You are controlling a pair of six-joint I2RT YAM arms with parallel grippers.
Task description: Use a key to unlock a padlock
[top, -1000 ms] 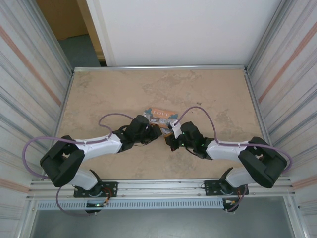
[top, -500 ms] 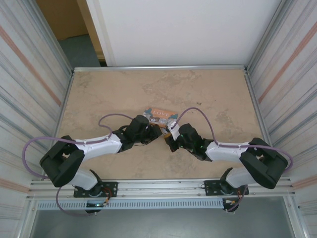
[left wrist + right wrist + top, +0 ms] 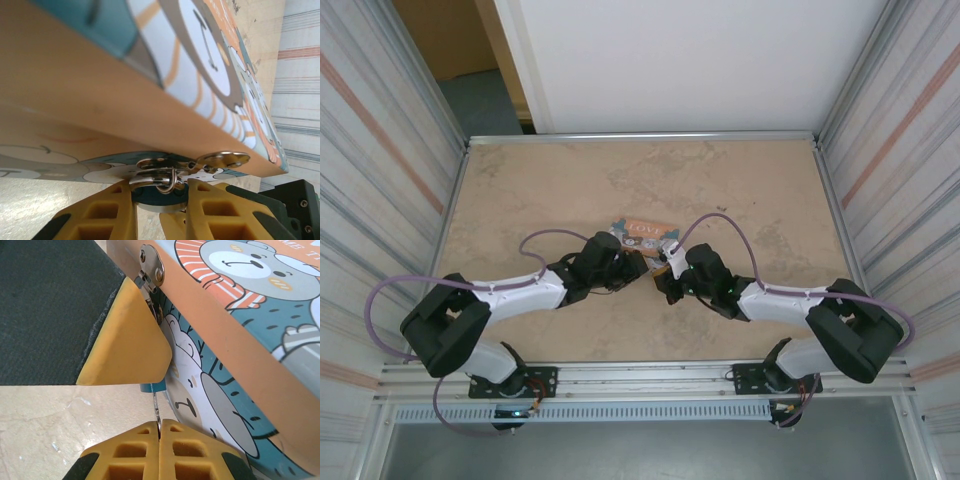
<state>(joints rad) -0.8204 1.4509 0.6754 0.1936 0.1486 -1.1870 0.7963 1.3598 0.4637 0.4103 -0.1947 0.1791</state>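
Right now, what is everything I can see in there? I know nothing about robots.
Table: one, beige stone pattern, under everything.
Tin box: one, orange and teal with bear pictures, mid-table between the grippers.
Clasp: one, silvery, on the tin's front edge.
Padlock: one, blue body with silvery loop, at the clasp.
Key: one, silvery, running from the right gripper's tips up to the padlock.
Cables: two, purple, looping over the arms.
Arms: two, white and black, reaching in from the near edge.
Left gripper: one, yellow fingers, closed on the padlock.
Right gripper: one, yellow fingers, shut on the key.
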